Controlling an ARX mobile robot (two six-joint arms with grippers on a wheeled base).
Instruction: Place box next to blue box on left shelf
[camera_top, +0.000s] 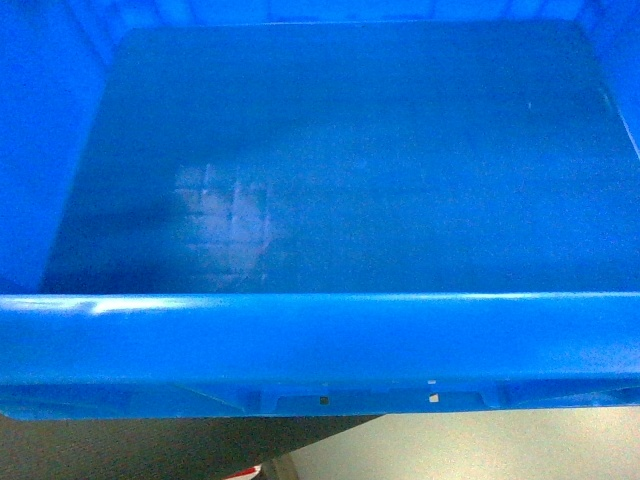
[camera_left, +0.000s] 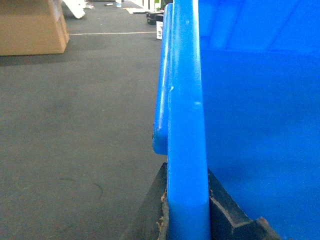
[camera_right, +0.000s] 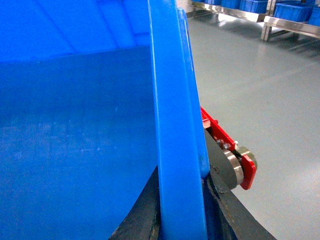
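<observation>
Both pincers, left (camera_left: 187, 215) & right (camera_right: 182, 210), clamp box (camera_top: 320, 340) rim.

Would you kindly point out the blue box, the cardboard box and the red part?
blue box (camera_top: 320, 330), head view, near rim.
cardboard box (camera_left: 30, 27), left wrist view, front face.
red part (camera_right: 248, 175), right wrist view, outer end.

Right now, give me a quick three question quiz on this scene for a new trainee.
1. True or false: the box has items inside.
2. Which part of the box does the left gripper clamp: A) rim, B) floor, C) corner foot?
3. What stands on the dark floor beyond the box in the left wrist view?

Key: 1 false, it is empty. 2 A; the right gripper clamps the opposite rim too. 3 A cardboard box.
</observation>
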